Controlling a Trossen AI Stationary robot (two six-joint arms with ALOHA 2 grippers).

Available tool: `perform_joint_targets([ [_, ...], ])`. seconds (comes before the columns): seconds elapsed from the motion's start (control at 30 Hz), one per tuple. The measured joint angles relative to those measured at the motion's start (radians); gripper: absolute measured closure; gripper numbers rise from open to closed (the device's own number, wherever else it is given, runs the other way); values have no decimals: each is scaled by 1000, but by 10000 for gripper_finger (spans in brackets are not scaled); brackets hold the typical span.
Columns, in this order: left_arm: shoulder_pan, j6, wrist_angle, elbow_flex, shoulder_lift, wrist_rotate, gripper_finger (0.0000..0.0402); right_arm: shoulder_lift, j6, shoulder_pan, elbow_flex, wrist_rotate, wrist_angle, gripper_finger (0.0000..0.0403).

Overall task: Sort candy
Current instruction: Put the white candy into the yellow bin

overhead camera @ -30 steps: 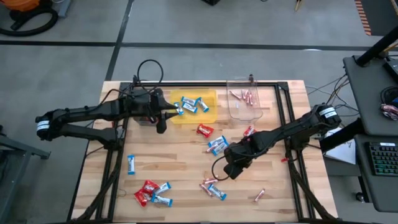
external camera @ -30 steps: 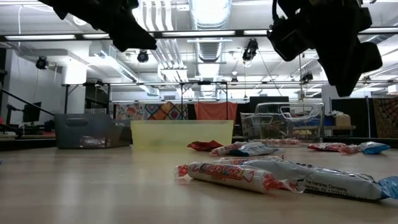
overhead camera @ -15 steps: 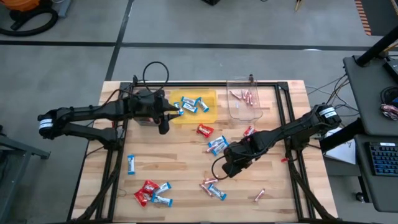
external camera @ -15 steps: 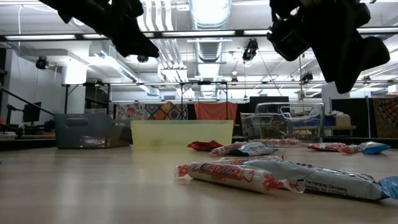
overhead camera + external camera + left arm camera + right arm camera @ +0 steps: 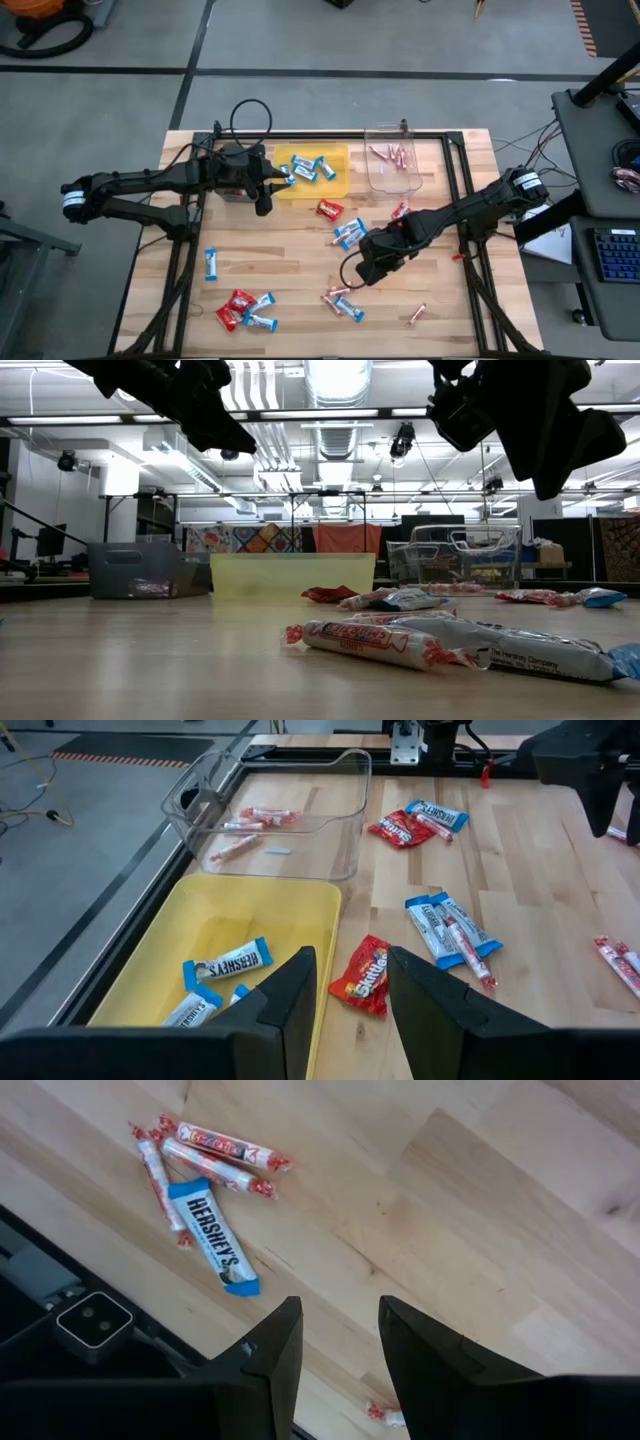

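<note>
Wooden table (image 5: 290,260) carries scattered candy. The left gripper (image 5: 345,995) hovers with fingers apart and empty at the yellow bin's (image 5: 340,172) edge, a red packet (image 5: 365,977) just beyond its tips. The right gripper (image 5: 335,1345), fingers apart and empty, hangs over bare wood, with a blue-and-white bar (image 5: 215,1235) and pink sticks (image 5: 215,1150) lying nearby.

In the right wrist view a pink stick (image 5: 383,1413) is cut off by the pincer's fingers (image 5: 270,1355).
</note>
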Motion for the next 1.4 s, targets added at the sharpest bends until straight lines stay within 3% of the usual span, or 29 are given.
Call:
perform_joint_targets([
  [0.3,0,0,0,0,2,0,293,0,-148,42,0,-4,-30,275],
  [0.4,0,-1,0,0,2,0,293,0,-39,49,0,14,-196,275],
  [0.5,0,-2,0,0,2,0,293,0,52,48,0,105,-399,275],
  [0.67,0,-8,0,0,2,0,293,-9,42,10,0,164,-599,275],
  [0.87,0,-12,0,0,2,1,293,-14,-96,-55,0,242,-565,275],
  [1.03,0,-23,-1,-2,2,1,293,-14,-329,-85,0,275,-477,275],
  [1.17,0,-43,-1,-2,2,1,293,-14,-250,-126,-1,274,-500,275],
  [1.4,0,-62,1,-2,2,1,293,-14,-288,-215,-72,334,-495,275],
])
